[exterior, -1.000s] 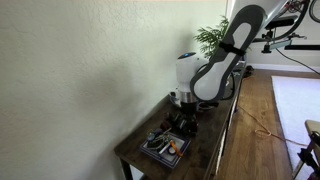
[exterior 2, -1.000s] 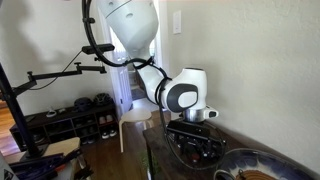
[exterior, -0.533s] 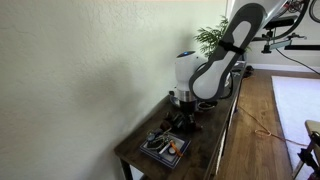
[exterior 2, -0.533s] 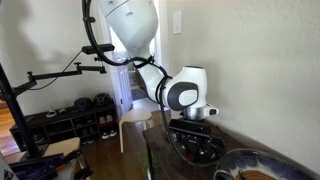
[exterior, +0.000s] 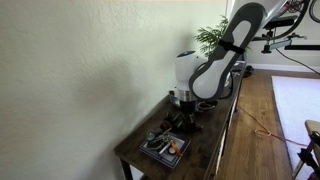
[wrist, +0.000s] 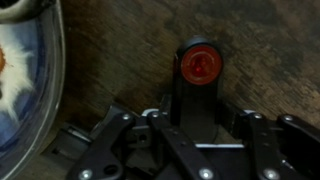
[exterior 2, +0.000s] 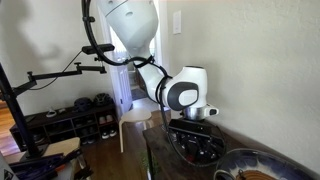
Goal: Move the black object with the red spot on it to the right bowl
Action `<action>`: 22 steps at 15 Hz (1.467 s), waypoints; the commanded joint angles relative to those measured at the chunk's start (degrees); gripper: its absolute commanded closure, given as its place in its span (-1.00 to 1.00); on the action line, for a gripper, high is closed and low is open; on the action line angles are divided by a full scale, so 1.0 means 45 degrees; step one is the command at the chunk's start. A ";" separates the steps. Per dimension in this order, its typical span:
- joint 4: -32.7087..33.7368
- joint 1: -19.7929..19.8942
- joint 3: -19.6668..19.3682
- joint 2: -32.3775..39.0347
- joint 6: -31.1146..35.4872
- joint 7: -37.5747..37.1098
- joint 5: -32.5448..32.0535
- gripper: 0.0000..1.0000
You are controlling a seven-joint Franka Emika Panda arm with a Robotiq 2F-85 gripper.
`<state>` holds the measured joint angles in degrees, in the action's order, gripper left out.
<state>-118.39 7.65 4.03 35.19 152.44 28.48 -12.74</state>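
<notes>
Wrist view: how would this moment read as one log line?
hand: low over wooden table | black object with red spot: between its fingers, grip unclear | dish: at picture's left edge

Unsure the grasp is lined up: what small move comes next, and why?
Probably reopen the gripper: in the wrist view the black object with the red spot sits centred between its spread linkages, on the tabletop; whether it is gripped is unclear.
</notes>
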 commanded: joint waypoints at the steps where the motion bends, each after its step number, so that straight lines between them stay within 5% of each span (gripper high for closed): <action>1: -0.0607 0.0230 0.0211 -0.0783 -0.0305 0.0337 0.0146 0.57; 12: -0.0663 -0.0099 -0.0047 -0.1933 -0.1074 0.0061 0.0033 0.57; 13: -0.0656 -0.0085 -0.0027 -0.1944 -0.1192 0.0120 0.0058 -0.43; 18: -0.0559 -0.0031 -0.0043 -0.1661 -0.1820 0.0074 0.0234 -0.94; 22: -0.0551 0.0012 -0.0081 -0.1481 -0.2052 0.0057 0.0329 -1.00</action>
<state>-119.73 7.53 3.96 29.30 144.57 28.49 -12.37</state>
